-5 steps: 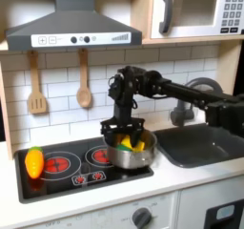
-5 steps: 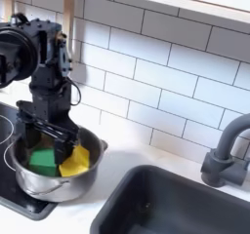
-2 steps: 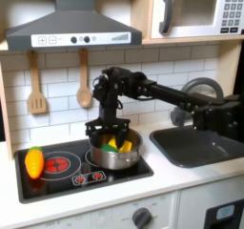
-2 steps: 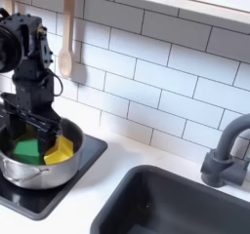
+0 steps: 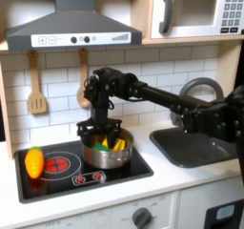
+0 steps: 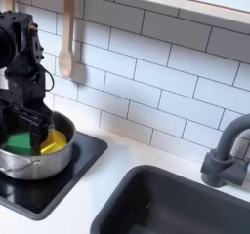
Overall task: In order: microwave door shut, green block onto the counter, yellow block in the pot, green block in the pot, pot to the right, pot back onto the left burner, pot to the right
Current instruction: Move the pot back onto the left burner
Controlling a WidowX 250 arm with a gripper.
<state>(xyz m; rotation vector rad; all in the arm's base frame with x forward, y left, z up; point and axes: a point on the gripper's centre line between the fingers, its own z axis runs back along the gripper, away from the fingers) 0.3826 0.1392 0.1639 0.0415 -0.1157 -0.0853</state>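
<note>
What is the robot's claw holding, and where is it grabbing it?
The gripper holds the steel pot by its back rim, with the green block and yellow block inside.

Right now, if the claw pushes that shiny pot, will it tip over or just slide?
Probably it slides. The pot looks wide and low with straight sides, so tipping seems unlikely. Its steel and the smooth black cooktop look slick, so it may glide easily. The green block and yellow block lie loose inside and could rattle. The claw reaches into the pot.

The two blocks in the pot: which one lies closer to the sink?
The yellow block. In the second exterior view it lies on the sink side of the pot, while the green block lies on the far side.
</note>
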